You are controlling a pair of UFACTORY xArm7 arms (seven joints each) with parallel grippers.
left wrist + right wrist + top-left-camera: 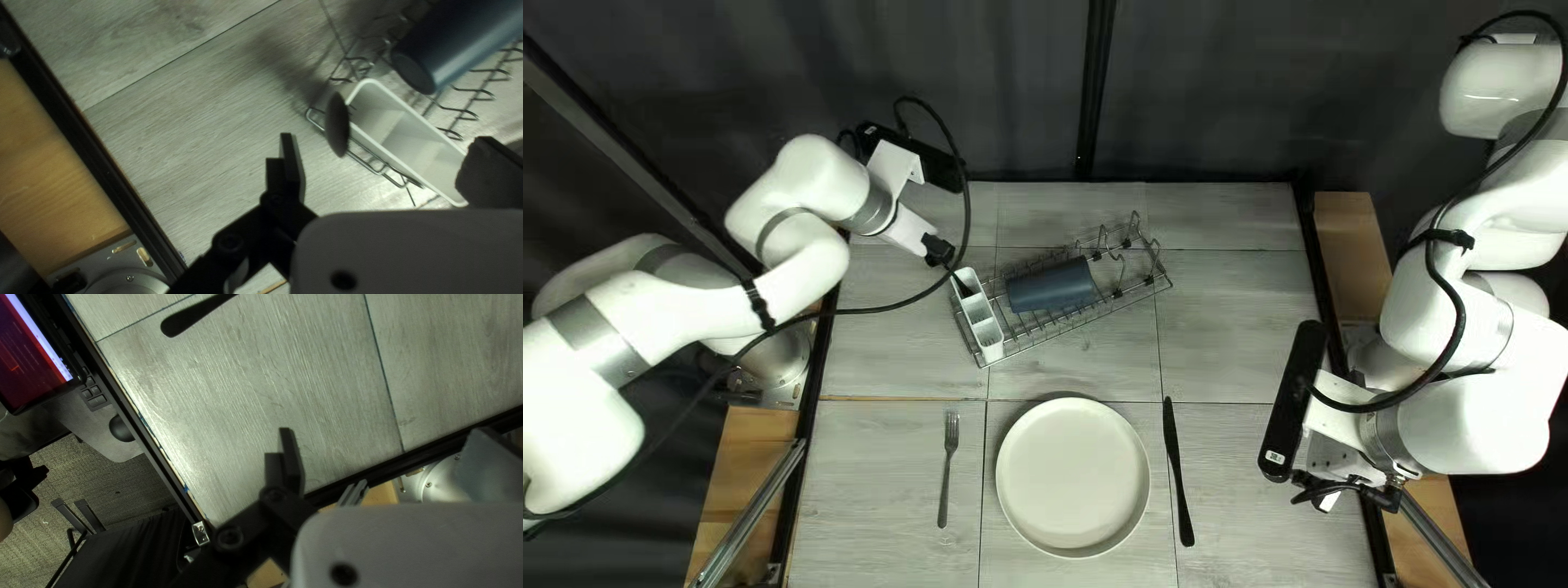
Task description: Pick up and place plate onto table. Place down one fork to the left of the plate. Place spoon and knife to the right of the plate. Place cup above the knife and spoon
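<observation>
White plastic caddy point(995, 338), with dark rounded spoon point(336, 126) at one end, is in metal wire rack point(1165, 285) beside lying blue-grey cup point(1053, 285). Left gripper point(924, 244) and right gripper point(1342, 498) are wide open. On grey wood-pattern bench point(871, 359), round white plate point(1073, 476) lies between metal fork point(948, 468) and black knife point(1178, 468). Dark curtain point(980, 76) hangs behind.

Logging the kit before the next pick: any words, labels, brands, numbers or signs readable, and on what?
No text can be read.
Small white label on the right arm's black oblong housing: too small to read.
Round off-white plate, dark blue cylindrical cup: no print seen.
</observation>
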